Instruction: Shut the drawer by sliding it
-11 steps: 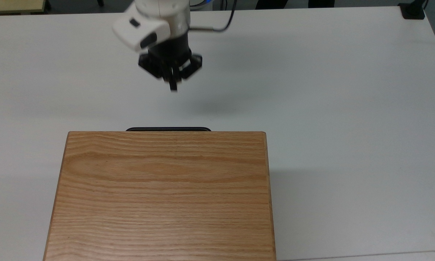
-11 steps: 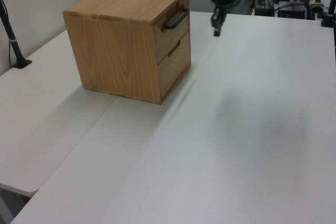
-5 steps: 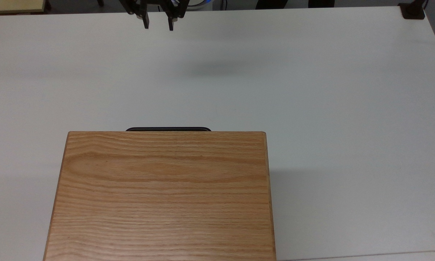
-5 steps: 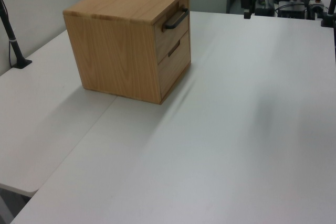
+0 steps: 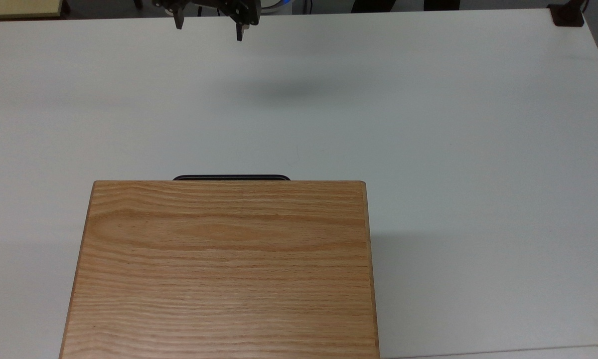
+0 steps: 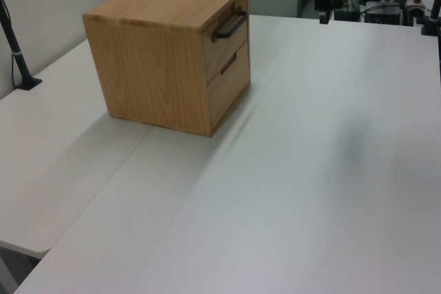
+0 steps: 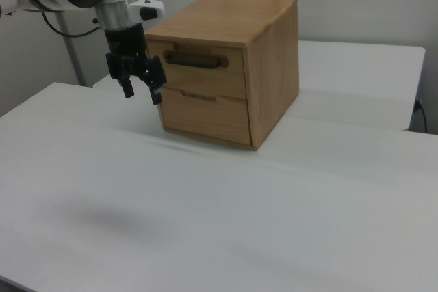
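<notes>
I see black two-finger claw (image 5: 209,29) spread wide, empty, above white tabletop (image 5: 428,124), well apart from light-wood drawer (image 7: 198,70) with black bar handle (image 7: 195,61), flush in oak-grained cabinet (image 5: 224,269).

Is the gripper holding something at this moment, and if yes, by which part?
Nothing is held. The gripper hangs open above the white table, its fingers apart with nothing between them, away from the drawer and its black handle.
</notes>
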Available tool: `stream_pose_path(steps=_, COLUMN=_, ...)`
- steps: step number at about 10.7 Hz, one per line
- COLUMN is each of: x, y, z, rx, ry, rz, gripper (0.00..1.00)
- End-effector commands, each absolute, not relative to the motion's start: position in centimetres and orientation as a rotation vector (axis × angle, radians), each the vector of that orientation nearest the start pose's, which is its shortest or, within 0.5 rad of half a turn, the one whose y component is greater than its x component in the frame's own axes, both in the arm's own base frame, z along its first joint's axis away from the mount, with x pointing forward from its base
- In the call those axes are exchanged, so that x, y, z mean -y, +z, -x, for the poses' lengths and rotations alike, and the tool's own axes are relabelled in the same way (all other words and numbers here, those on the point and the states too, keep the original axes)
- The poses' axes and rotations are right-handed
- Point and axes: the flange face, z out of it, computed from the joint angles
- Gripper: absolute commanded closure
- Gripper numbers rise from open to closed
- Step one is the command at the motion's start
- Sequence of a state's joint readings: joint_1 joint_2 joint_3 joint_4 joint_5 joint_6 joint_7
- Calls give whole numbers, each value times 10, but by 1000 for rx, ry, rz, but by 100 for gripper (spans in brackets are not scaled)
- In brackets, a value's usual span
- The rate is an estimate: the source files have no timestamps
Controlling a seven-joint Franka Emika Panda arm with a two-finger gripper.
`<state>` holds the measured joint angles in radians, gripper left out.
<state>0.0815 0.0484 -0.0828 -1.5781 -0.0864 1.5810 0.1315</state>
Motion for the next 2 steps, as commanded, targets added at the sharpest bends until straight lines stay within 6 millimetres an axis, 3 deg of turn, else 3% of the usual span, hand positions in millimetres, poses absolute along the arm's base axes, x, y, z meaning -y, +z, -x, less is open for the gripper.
stream_pose_path(steps=1, x=6, y=600, z=-572, rx=-238, ry=-58, rz=3233, gripper=0)
stream_pose_path(steps=2, x=6, y=600, z=-574, rx=-239, ry=-81, rz=3232, gripper=0)
